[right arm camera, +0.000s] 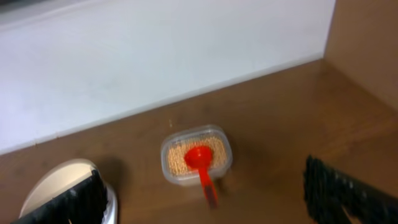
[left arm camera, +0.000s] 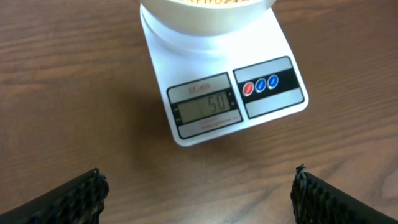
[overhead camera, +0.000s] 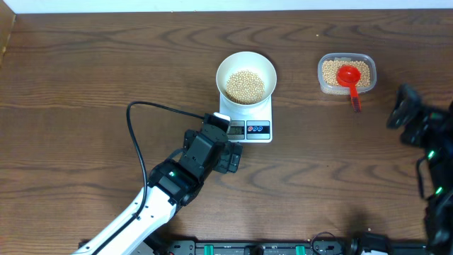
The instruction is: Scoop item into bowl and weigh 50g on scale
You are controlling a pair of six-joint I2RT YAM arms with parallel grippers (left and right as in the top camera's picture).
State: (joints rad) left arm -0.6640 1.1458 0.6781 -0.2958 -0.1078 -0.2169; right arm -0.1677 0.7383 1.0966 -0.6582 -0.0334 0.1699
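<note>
Soybeans point(overhead camera: 244, 86) sit in the white bowl point(overhead camera: 225, 65) on the scale point(left arm camera: 217, 93), just ahead of the spread, empty left gripper point(left arm camera: 198, 185), the nearer arm; the right gripper point(right arm camera: 202, 188), likewise spread, faces the red scoop point(right arm camera: 200, 158).

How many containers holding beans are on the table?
2: the white bowl on the scale at centre, and the clear tub with a red scoop in it, to the right.

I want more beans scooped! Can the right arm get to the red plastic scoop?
Probably yes. The red plastic scoop lies in the clear plastic tub, handle poking out, nothing covers it, and the right arm's open fingers face it.
</note>
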